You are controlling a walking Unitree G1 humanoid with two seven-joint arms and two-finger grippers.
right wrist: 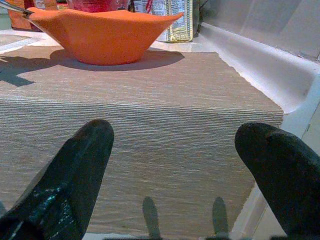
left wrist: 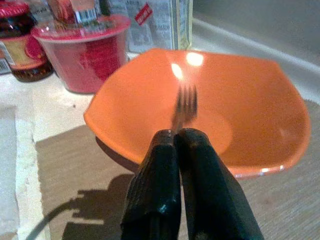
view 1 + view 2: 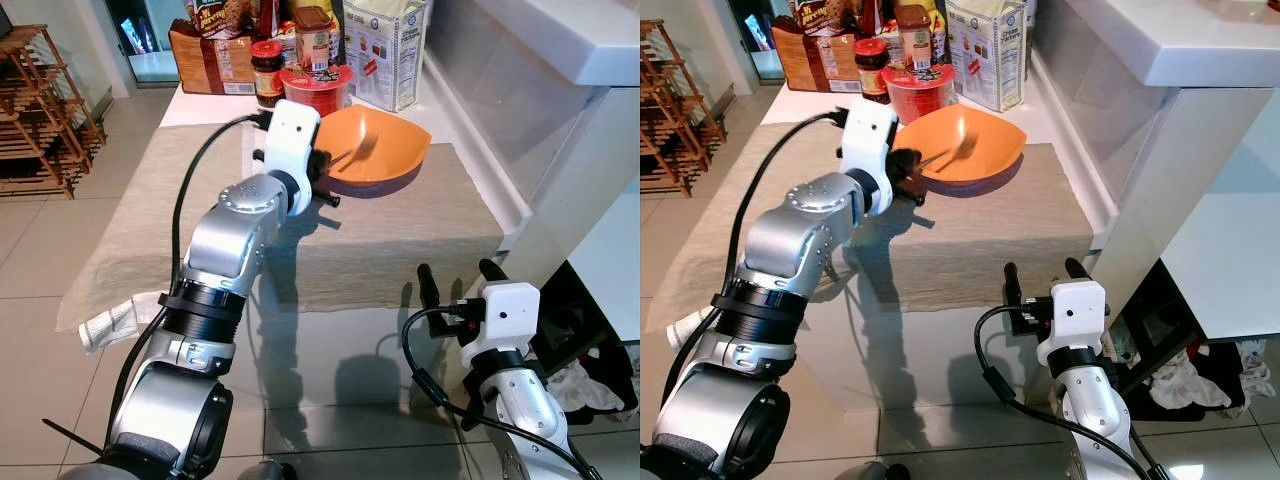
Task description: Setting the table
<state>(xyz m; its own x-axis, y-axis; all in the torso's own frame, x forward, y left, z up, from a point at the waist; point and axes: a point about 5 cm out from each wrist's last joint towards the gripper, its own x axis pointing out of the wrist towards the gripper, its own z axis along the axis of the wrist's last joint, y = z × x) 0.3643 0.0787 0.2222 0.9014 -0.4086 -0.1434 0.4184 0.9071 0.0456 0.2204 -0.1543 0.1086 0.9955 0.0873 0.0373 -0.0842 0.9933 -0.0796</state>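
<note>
- The left gripper [image 2: 176,137] is up over the tabletop [image 3: 200,105], its fingers [image 2: 155,190] clenched together on the handle of a fork [image 2: 185,105].
- The fork's tines hang over the hollow of an orange bowl [image 3: 385,150]; whether they touch the bowl I cannot tell.
- The bowl sits on a beige cloth runner [image 3: 400,250] that drapes over the tabletop's near edge.
- Just behind the bowl stands a red cup [image 3: 312,88], with a dark jar [image 3: 267,72] beside it, and a white bag [image 3: 385,45] and a brown package [image 3: 210,60] further along the back.
- The right gripper [image 1: 172,172] is held low in front of the runner's near edge, fingers [image 1: 75,175] spread wide apart and holding nothing.
- A wooden rack [image 3: 35,110] stands on the tiled floor to the left.
</note>
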